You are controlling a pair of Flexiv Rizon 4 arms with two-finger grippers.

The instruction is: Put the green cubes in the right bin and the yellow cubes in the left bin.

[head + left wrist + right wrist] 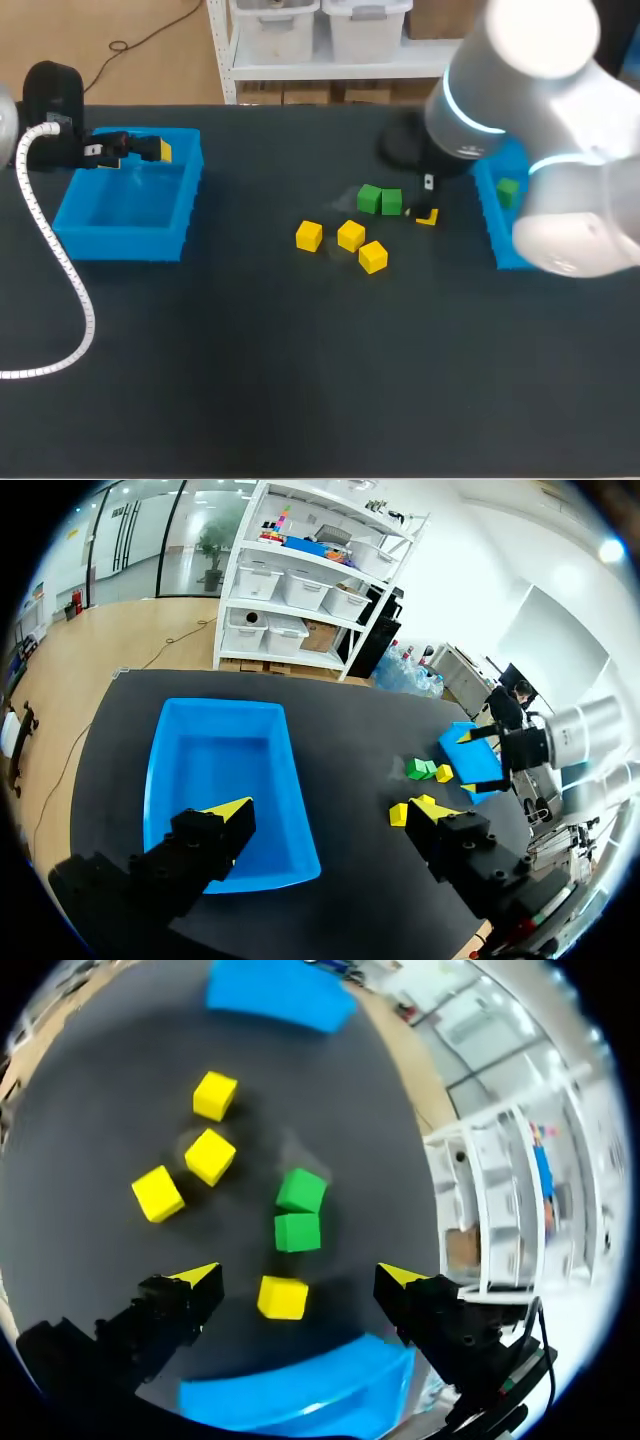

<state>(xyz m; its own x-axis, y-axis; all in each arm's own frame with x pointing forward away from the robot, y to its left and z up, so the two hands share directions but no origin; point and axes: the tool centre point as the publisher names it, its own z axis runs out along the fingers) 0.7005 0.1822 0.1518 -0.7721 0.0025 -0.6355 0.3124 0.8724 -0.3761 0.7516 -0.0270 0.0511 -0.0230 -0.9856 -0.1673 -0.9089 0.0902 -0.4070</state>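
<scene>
Centre of interest, the near green cube (297, 1231): lies on the table (300, 380), right of the middle, just ahead of the right claw (298, 1274) and in line with the gap between its fingers. Kept from that claw only by a lone yellow cube (283, 1297), sitting between the wide-spread yellow tips with no visible contact on either side.

Directly beyond, the far green cube (301, 1190): close against the near one, turned slightly askew; contact between the two not certain. No long axis to either, only equal edges. Flat faces of the near one roughly square to the line between the fingers, so probably graspable without a wrist turn. Plainly nearer the right arm than the left.

Beneath and behind the right claw, the right bin (300, 1395), already holding one green cube (507, 190).

Toward the table's middle, three other yellow cubes (351, 235), loosely grouped and not touching.

At the far side, the left claw (331, 810): fingers wide, nothing between them; hangs over the left bin (120, 240), well apart from every loose cube.

Cubes: solid-coloured, matte, crisp-edged, apparently rigid. Bins: smooth moulded blue plastic, rectangular, open-topped. Table: dark matte covering.

Likely hazard: the lone yellow cube nudged or gripped in place of the green one.
</scene>
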